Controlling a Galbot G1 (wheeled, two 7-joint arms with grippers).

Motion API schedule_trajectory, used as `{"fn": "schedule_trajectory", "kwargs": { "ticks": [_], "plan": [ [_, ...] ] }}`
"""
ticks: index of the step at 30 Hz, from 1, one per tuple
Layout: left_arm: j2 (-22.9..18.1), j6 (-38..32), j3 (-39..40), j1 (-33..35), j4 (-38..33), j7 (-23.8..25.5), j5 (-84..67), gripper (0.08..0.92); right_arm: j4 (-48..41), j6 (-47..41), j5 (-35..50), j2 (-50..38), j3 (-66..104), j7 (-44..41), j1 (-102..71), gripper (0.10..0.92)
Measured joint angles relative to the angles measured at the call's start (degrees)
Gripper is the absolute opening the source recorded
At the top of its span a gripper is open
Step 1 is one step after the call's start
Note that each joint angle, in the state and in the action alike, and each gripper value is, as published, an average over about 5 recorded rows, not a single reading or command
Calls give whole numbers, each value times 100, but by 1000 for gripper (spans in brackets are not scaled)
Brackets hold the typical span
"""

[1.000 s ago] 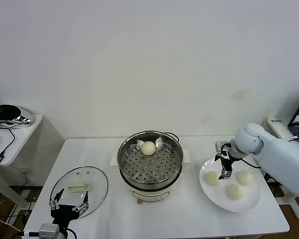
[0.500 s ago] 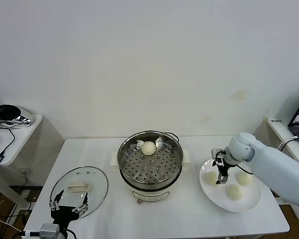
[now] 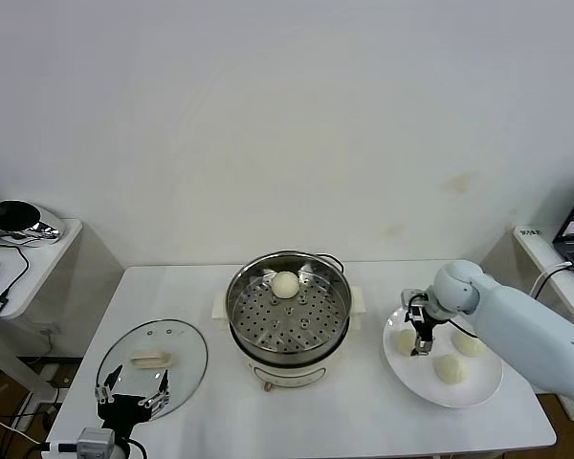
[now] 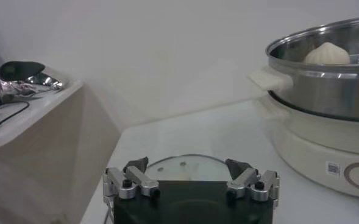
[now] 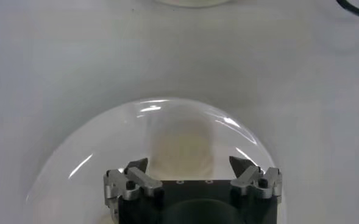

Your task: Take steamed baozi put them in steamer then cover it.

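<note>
White plate (image 3: pixel 478 387), right gripper (image 3: pixel 419 341) above.

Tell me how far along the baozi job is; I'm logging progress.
Done: one baozi sits on the tray in the steamer. In hand: the right gripper, open, is down over the plate at the nearest of three baozi, not yet gripping it. Left: those three buns, then the glass cover, lying on the table by the parked, open left gripper.
</note>
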Motion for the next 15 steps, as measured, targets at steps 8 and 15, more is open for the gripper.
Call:
{"fn": "schedule_trajectory", "kwargs": {
  "ticks": [8, 15],
  "plan": [
    [11, 13, 10, -42, 26, 5, -1, 823, -144, -4, -9, 76, 9, 32, -30, 799],
    [3, 14, 17, -38, 32, 3, 0, 823, -223, -17, -2, 70, 34, 23, -35, 641]
  ]
}}
